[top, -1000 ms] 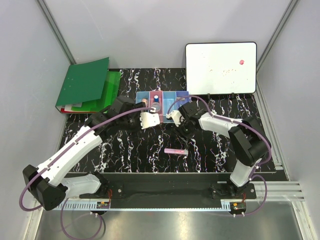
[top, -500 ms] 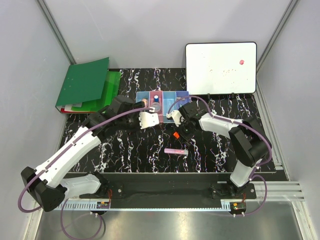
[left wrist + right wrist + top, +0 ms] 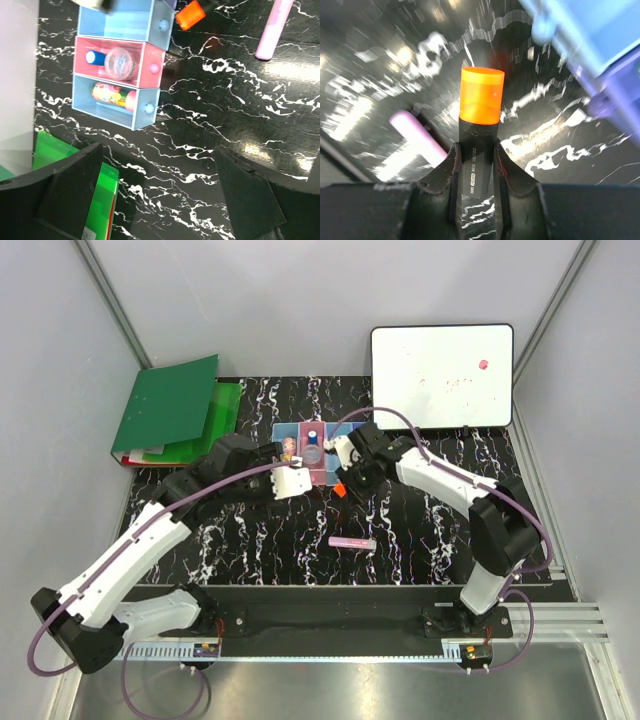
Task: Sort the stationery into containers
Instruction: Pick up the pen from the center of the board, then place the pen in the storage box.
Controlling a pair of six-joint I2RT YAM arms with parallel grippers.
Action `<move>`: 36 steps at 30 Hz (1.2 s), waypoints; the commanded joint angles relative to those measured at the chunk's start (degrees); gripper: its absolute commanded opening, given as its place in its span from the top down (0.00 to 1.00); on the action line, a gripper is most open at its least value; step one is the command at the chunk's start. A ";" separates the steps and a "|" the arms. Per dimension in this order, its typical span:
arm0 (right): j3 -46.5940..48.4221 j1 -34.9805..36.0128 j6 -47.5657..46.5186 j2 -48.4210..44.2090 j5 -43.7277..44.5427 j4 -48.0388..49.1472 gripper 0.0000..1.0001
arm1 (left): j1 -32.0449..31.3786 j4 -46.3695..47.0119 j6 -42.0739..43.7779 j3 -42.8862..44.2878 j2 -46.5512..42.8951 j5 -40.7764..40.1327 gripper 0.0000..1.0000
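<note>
Holding: the right gripper is clamped on the black barrel of the orange-capped stick. The cap stands out past the fingertips, probably so that end can go into a bin first.
Stick's place: it is lifted off the black marbled table, just short of the bins.
Ahead of the right fingertips: a light blue bin and the violet-blue bin lie up and to the right of the cap. One of them seems the likely drop.
Behind the right gripper: the pink marker lies flat on the table toward the arm bases, unsorted.
Left gripper: its jaws are spread wide around nothing. It hangs over bare table on the near side of the bins, seemingly kept out of the other arm's way.
Ahead of the left fingers: the pink bin holds a small round clear piece and a blue-capped piece. The light blue bin beside it holds the pink-yellow eraser.
Count, bins: four in a row, two light blue, one pink, one violet-blue.
Count, stationery: five seen, with three binned, one gripped and one on the table.
Farthest out: there are two green binders and one whiteboard.
</note>
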 commanded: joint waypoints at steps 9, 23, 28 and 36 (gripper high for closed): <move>19.25 0.43 8.08 1.73 -1.58 -3.42 1.00 | 0.14 1.32 1.55 -3.31 -3.75 -2.99 0.01; 36.92 -4.41 14.05 19.39 7.91 1.33 1.00 | 0.14 -0.70 1.11 -1.37 -6.83 -3.52 0.01; 40.36 -6.25 14.85 23.01 7.83 1.59 1.00 | 0.14 -1.22 0.14 -1.90 -8.49 -3.34 0.01; 39.75 -6.96 14.32 26.26 6.51 2.65 1.00 | 0.14 -1.31 -0.21 -0.85 -8.06 -3.26 0.01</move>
